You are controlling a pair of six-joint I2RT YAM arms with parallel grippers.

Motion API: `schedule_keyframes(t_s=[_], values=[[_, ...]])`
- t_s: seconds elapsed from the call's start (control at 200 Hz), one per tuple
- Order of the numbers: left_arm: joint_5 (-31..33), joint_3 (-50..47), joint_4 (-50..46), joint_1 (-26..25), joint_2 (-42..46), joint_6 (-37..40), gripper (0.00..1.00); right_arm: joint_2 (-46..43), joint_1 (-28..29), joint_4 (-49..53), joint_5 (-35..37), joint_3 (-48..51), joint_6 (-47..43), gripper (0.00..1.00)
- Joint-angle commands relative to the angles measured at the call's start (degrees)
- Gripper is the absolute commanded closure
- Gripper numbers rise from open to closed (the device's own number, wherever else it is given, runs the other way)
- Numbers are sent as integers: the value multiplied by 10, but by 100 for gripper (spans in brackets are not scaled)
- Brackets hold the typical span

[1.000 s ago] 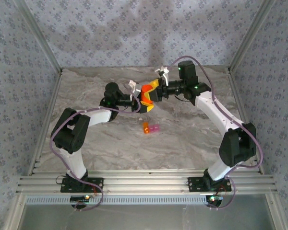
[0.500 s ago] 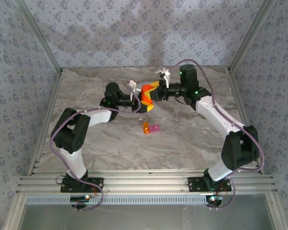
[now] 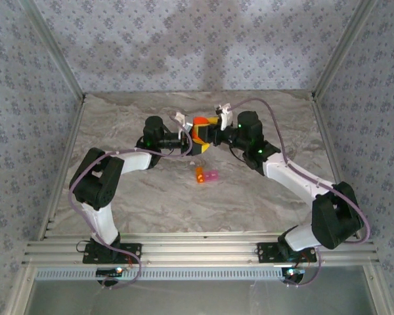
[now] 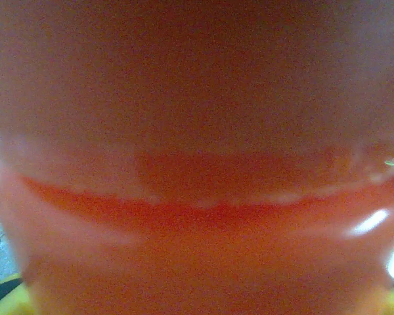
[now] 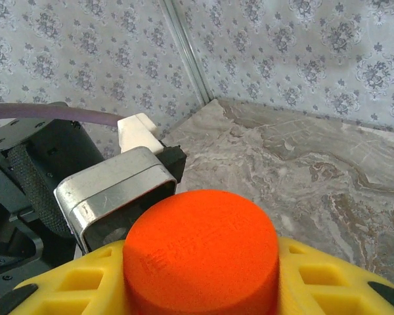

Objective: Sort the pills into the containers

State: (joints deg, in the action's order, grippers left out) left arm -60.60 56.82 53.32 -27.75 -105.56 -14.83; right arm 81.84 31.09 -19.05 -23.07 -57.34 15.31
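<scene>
Two grippers on one bottle, past the containers.
Nearest, the tiny translucent containers [image 3: 207, 176], orange and pink, sit joined on the veined marble table [image 3: 151, 197]. Beyond, the left gripper [image 3: 194, 140] clamps the smooth orange bottle [image 3: 199, 134], blurred in the left wrist view. The right gripper [image 3: 209, 128] pinches its matte round cap [image 5: 200, 252].

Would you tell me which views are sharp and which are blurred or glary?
Left wrist: the orange bottle is too close, wholly out of focus, with a glare spot lower right; right wrist: its top is sharp; top external: evenly lit, soft shadow on the back wall.
</scene>
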Motion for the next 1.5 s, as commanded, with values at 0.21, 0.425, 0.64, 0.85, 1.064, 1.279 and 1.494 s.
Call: schedule_keyframes(t_s=[0.21,0.425,0.64,0.85,1.064,1.279,1.494], values=[[-12,17,56,-5,22,35,100,-20,-122,18,-264,-4,-11,33],[-40,29,37,-5,18,34,100,-6,-146,136,-342,-81,-85,26],[-54,38,36,-6,12,24,100,34,-124,183,-348,-139,-113,23],[-56,41,35,-9,12,23,100,58,-100,209,-343,-163,-131,23],[-59,43,34,-12,11,23,100,76,-84,215,-335,-175,-137,25],[-61,42,34,-14,11,24,100,86,-77,221,-325,-185,-136,42],[-57,40,36,-15,13,24,100,72,-75,201,-280,-161,-113,70]])
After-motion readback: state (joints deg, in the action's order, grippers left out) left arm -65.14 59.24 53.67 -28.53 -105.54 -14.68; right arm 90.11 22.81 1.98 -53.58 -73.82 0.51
